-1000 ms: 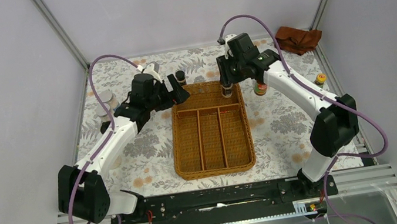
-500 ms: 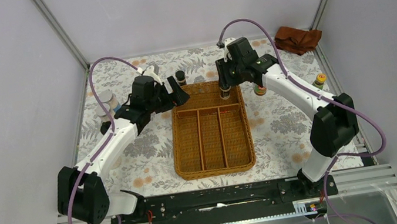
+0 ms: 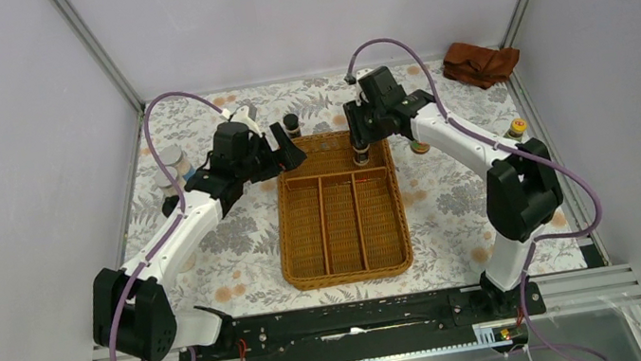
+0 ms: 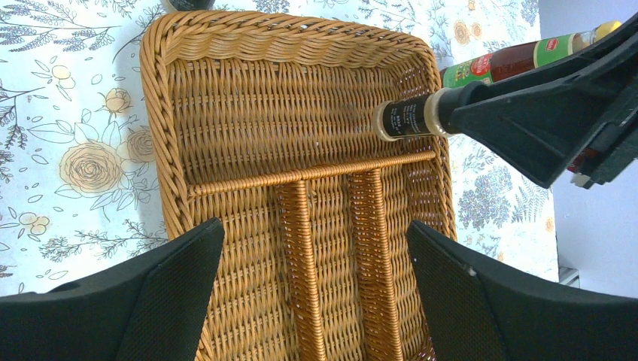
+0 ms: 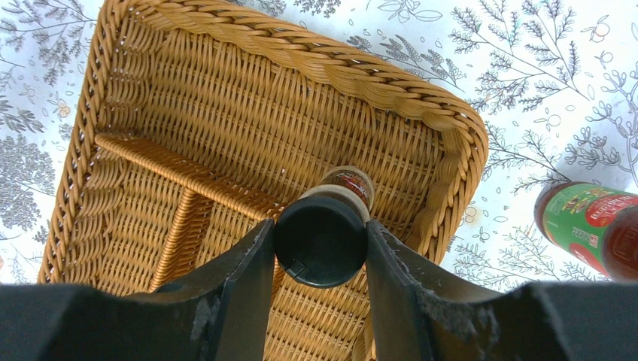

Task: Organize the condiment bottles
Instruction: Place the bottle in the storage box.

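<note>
Wicker-brown, the woven divided tray (image 3: 350,272) has floral tabletop (image 3: 213,254) round every edge. Right gripper (image 3: 359,146) clenches a tiny dark black-capped bottle (image 5: 321,239) upright over the far cross compartment, near its right rim. Left gripper (image 4: 312,241), fingers (image 4: 165,293) spread and empty, hovers over the tray's left side. A red green-labelled sauce bottle (image 5: 590,226) outside the rim is cut off.

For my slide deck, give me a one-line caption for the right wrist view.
Right end effector grips a black-capped bottle over the wicker tray; a red sauce bottle stands outside it.
</note>
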`<state>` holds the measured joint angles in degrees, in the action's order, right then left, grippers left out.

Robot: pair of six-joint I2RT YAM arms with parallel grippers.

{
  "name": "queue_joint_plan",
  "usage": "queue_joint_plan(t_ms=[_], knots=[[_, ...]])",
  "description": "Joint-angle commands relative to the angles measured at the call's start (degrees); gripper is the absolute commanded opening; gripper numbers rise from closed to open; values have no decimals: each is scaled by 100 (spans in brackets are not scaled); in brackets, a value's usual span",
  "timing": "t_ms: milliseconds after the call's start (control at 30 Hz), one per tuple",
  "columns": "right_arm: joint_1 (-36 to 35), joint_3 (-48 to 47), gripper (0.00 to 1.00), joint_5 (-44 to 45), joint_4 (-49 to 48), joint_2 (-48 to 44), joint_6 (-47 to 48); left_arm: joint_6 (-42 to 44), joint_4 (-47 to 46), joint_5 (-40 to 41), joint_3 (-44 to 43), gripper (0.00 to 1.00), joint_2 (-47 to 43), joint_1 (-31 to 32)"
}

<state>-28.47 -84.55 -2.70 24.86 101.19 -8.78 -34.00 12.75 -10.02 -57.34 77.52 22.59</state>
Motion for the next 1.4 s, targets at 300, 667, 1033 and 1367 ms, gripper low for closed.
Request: queue_joint_plan(t_ms=[300, 667, 1033, 1367], knots=[[114, -178, 0, -67, -358, 339, 132, 169, -142, 107, -101, 95, 167, 61], [334, -456, 0, -221, -397, 658, 157, 278, -73, 123, -212, 95, 323, 61], [436, -737, 0, -345, -393, 956, 135, 387, -17, 139, -386, 95, 549, 61], [463, -667, 23, -306, -385, 997, 137, 424, -19, 150, -458, 95, 673, 53]])
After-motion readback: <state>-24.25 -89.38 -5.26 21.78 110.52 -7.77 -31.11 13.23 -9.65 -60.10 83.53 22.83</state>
